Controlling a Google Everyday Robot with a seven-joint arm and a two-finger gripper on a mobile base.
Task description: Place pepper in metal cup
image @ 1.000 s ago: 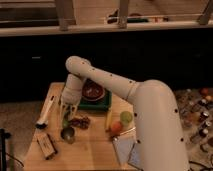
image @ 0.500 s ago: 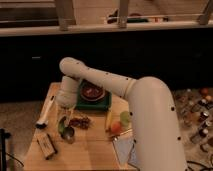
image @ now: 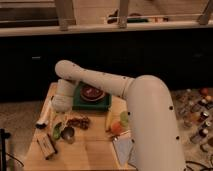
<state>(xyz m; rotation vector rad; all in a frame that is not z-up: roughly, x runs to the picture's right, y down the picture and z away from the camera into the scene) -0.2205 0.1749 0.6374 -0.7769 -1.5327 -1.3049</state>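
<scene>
The small dark-green pepper (image: pixel 56 131) is at the left of the wooden table, right beside the shiny grey metal cup (image: pixel 68 133), which stands to its right. My gripper (image: pixel 59 119) hangs from the white wrist at the table's left and sits just above the pepper, slightly left of the cup. Whether it touches or holds the pepper does not show. The wide white arm crosses the view from the lower right and hides part of the table.
A green tray with a red bowl (image: pixel 92 95) stands at the back. A brown clump (image: pixel 79 121) lies right of the cup. A yellow banana (image: pixel 108 120), an orange fruit (image: pixel 116 128) and a light-green cup (image: pixel 124 117) lie further right. A small box (image: pixel 46 145) lies front left, and a white utensil (image: pixel 44 116) lies along the left edge.
The wrist and gripper have shifted left and a little down, from over the metal cup to its left side, and the pepper has moved with them.
</scene>
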